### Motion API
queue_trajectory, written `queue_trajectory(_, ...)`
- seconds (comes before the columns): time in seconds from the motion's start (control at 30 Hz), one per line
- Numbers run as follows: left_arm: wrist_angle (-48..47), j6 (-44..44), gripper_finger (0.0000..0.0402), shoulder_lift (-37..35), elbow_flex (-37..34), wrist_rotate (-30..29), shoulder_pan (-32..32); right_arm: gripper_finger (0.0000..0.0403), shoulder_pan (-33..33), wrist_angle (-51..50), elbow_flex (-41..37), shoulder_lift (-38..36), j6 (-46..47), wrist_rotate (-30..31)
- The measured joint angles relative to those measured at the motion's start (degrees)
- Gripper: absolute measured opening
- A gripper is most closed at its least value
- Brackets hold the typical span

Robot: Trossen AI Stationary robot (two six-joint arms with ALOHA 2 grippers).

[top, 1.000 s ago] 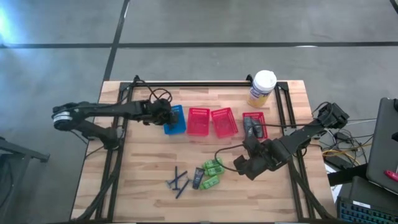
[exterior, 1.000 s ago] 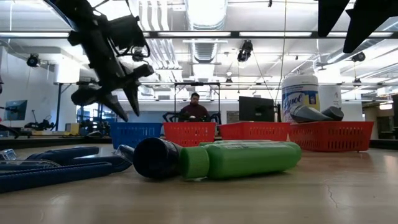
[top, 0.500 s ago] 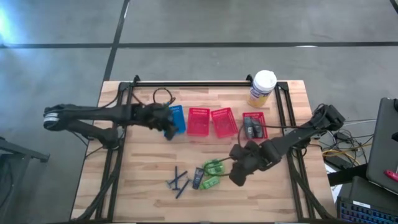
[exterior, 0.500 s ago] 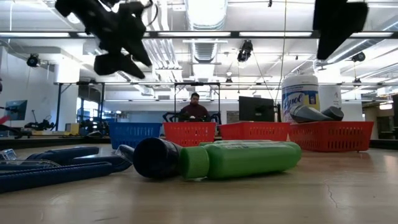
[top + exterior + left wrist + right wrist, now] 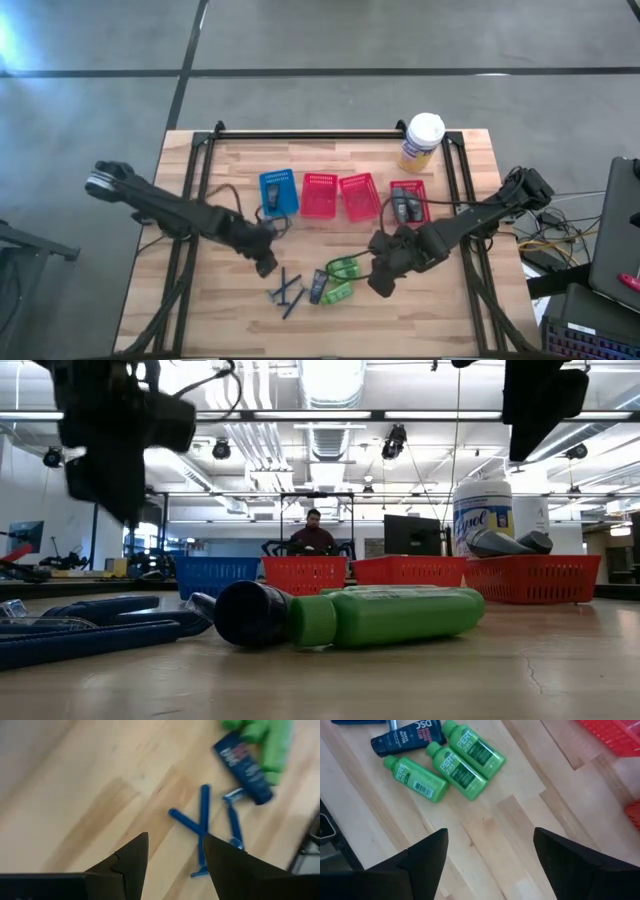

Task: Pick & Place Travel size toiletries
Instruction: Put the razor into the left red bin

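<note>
Your left gripper (image 5: 264,264) hung fingers apart just beside the razors (image 5: 202,827), which lay crossed near the front edge of the table (image 5: 230,320), the edge far from the canister (image 5: 421,140). Crossed sticks are the risk: closing on one could drag or flip another, or pinch two at once. They also lay flat and thin, so the fingers could scrape wood and slip off.

Your right gripper (image 5: 490,840) hovered spread wide and empty near the green bottles (image 5: 465,772). These lay touching side by side with a dark tube (image 5: 407,737) at their caps. Round bottles would likely roll if one finger landed first, and a wide closure could catch a neighbour.

Counted: three razors, as far as I could tell, one loose tube, three bottles, and at least two more tubes in the red basket (image 5: 409,203) nearest the right edge. There were one blue basket (image 5: 277,193), three red ones and one canister.
</note>
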Motion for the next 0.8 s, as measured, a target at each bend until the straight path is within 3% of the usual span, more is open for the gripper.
queue_trajectory(0.27,0.0,-17.8,0.0193,10.9,4.1,-3.1,-4.7,0.0311,0.0,0.0,0.0,0.0,2.7,0.0)
queue_trajectory(0.53,-1.4,-21.2,0.0193,19.0,11.2,-6.1,-5.2,0.0331,1.4,0.0,0.0,0.0,4.7,-1.1)
queue_trajectory(0.8,-0.6,-23.8,0.0193,23.2,11.8,-1.9,-6.8,0.0345,3.0,-0.5,0.0,0.0,6.8,-1.0)
